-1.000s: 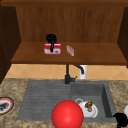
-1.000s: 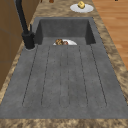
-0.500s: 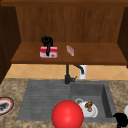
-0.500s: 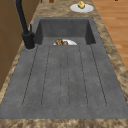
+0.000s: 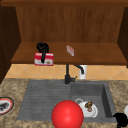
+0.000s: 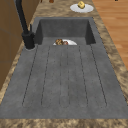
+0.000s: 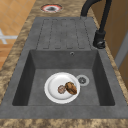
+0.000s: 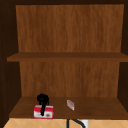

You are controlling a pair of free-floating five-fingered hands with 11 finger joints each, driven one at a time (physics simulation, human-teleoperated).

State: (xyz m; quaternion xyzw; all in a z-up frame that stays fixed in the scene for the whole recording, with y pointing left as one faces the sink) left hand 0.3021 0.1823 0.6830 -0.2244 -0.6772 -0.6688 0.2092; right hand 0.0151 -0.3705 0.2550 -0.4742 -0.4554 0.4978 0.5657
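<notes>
Two hands: left hand (image 5: 42, 48) is clenched round the top of the red-and-white box (image 5: 44, 59) at the shelf's (image 5: 100, 56) near left edge, gripping from above so it hangs partly overhanging, while right hand (image 5: 121, 119) idles, fingers unreadable, low at the bench's (image 5: 15, 87) near right.

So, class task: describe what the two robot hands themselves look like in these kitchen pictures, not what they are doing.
Both are plain black robot hands that float free, with no arm, wrist cable or sleeve attached. The left robot hand is a glossy dark knot with a slim finger reaching down. The right robot hand is a rounded black shape. No markings or other colours show on either.
</notes>
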